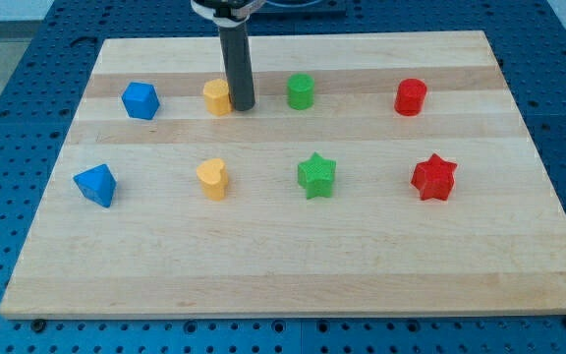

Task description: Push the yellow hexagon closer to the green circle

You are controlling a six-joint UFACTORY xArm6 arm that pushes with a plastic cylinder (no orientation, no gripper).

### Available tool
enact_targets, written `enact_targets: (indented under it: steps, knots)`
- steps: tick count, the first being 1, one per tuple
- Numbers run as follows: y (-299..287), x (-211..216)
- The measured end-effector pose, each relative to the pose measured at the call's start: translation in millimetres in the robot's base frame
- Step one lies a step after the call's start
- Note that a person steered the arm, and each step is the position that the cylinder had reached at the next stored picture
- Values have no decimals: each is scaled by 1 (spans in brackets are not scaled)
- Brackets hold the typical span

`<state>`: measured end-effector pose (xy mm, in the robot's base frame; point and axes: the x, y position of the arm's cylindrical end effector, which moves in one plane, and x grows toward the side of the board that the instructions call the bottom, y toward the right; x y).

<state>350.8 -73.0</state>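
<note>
The yellow hexagon (216, 97) stands in the upper row, left of centre. The green circle (301, 90) stands in the same row, a short way to the hexagon's right. My tip (241, 104) is down on the board between the two, right against the hexagon's right side and partly hiding it. A gap separates the tip from the green circle.
A blue cube (140, 100) and a red circle (411, 96) share the upper row. The lower row holds a blue block (96, 185), a yellow heart (212, 178), a green star (315, 175) and a red star (433, 177). The wooden board (283, 265) lies on a blue perforated table.
</note>
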Motion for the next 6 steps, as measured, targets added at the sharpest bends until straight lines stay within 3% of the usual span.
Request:
enact_targets:
  steps: [1, 2, 3, 5, 6]
  knots:
    - [-14, 36]
    - [-59, 34]
    - [-72, 1]
    - [17, -27]
    - [17, -26]
